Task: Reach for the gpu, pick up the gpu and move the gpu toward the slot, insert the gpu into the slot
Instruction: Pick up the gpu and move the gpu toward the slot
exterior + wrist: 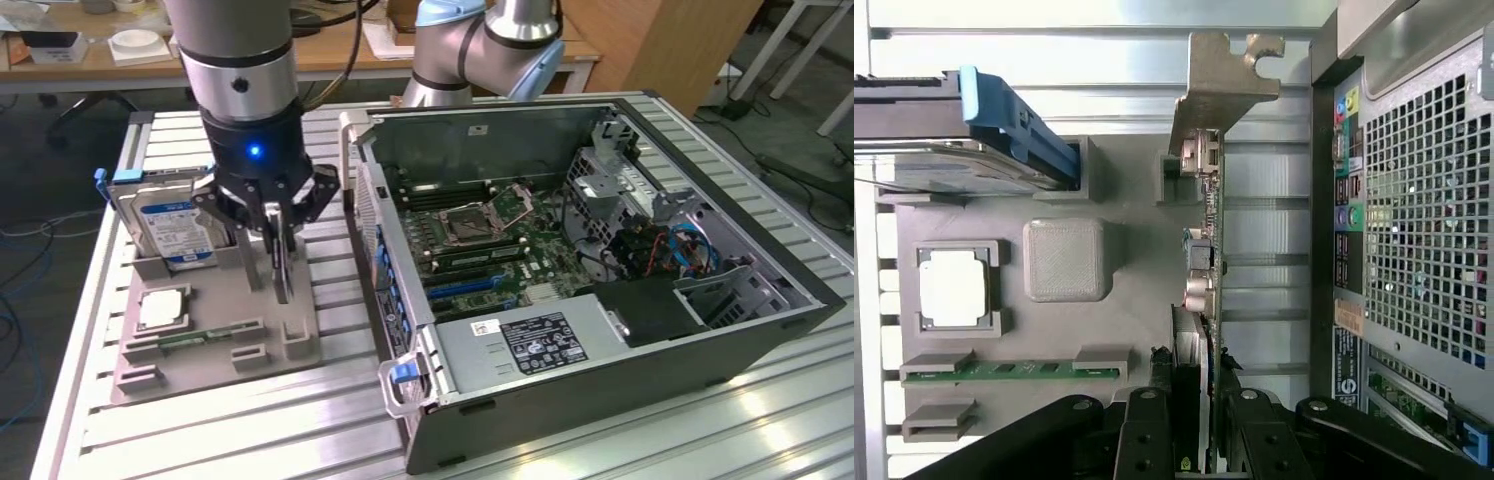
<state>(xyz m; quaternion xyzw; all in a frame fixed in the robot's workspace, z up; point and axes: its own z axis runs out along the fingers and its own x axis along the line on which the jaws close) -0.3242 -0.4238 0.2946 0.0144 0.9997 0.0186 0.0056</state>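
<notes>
Since the gpu [282,272], a thin, flat, dark rectangular circuit card with a bent silver metal bracket [1220,80] at one end, stands on edge, it looks light and stiff along its length. It also looks fragile: bare components stud its face, and the contact edge underneath should not be scraped. The soundest hold is across the two flat faces at the upper edge, towards the middle so the long card does not swing. The black two-fingered gripper [276,238] takes it just so, its fingers closed on the gpu from either side. The card rises from a grey moulded plastic holder [267,340]; whether its lower edge sits in the groove or hangs just clear is hard to tell. A silver blue-labelled hard drive [174,225] stands near it in the same holder. The open black computer case [601,380] lies just to the exterior view's right on the slatted aluminium desk [200,430].
</notes>
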